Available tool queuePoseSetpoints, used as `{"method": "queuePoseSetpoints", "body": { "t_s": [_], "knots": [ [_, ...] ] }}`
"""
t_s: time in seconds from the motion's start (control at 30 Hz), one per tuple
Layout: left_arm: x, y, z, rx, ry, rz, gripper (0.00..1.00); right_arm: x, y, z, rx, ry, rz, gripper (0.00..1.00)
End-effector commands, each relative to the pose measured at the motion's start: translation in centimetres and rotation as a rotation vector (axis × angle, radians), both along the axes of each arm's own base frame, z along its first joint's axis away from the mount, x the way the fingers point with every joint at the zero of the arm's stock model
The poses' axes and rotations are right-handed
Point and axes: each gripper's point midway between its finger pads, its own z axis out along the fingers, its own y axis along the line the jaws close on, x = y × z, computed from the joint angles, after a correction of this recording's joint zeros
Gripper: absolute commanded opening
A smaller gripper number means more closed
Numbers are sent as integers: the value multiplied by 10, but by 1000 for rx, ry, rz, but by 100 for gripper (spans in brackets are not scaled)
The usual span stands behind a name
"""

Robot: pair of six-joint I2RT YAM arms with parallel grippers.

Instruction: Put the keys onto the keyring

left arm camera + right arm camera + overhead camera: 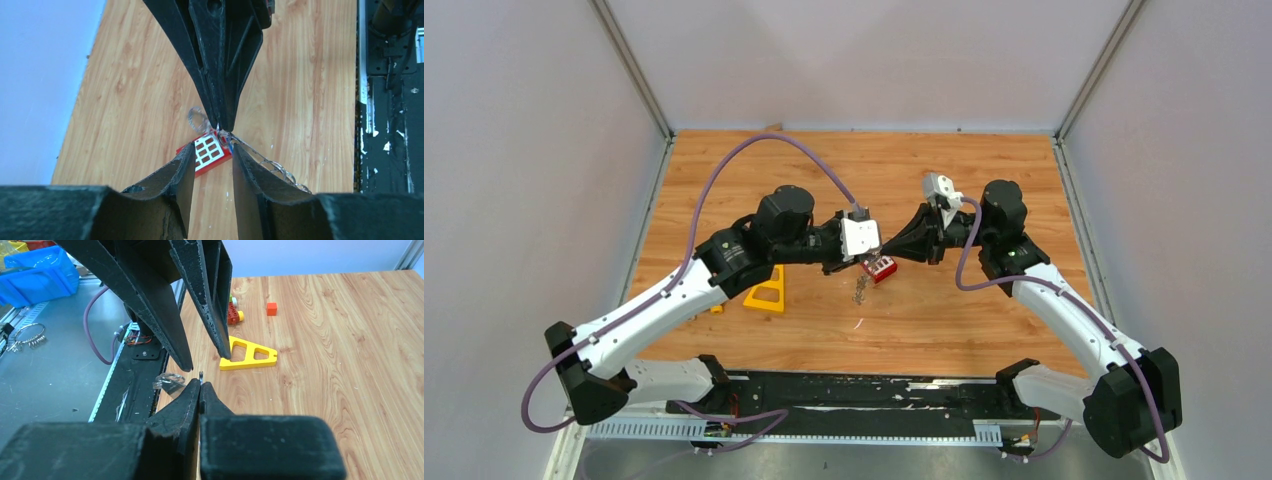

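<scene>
My right gripper (201, 384) is shut on the edge of a thin metal ring, the keyring (223, 136), and holds it above the table. From the ring hang a red block with white squares (210, 152) and a chain of silvery links (272, 167). My left gripper (214, 146) stands open. Its fingertips flank the red block just under the right gripper's tips (223, 127), touching nothing. A blue sliver (230, 148) shows at the ring; I cannot tell whether it is a key. The keys are otherwise hidden. In the top view both grippers (871, 258) (894, 255) meet over mid-table.
A yellow triangular frame (248, 354) lies on the wood behind the left arm. Further off are an orange cube (271, 308) and small toy bits (232, 312). A clear ring (170, 380) hangs near the tips. A blue bin (35, 275) stands off the table.
</scene>
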Motion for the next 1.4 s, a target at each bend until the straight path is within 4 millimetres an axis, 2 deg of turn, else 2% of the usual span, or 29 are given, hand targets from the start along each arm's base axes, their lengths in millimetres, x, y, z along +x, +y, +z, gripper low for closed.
{"method": "queuePoseSetpoints", "body": {
  "t_s": [0.0, 0.3, 0.47, 0.67, 0.8, 1.1, 1.37],
  "knots": [
    [-2, -16, 22, -76, 14, -48, 39, -5, -1, 12, 23, -84, 33, 0],
    [-4, -23, 11, -66, 50, -72, 30, -6, -2, 12, 23, -84, 35, 0],
    [-3, -24, 11, -66, 52, -67, 16, -6, -2, 12, 21, -85, 33, 0],
    [-1, -17, 13, -72, 32, -37, 9, -3, -2, 9, 14, -90, 22, 0],
    [-2, -15, 17, -79, 26, -31, 0, 1, -1, 6, 5, -90, 8, 0],
    [-8, -17, 21, -92, 83, -41, 0, 7, 3, -6, -33, -128, -43, 1],
    [-7, -17, 19, -76, 203, 26, 0, 7, 5, -9, -55, -160, -58, 18]
  ]
}}
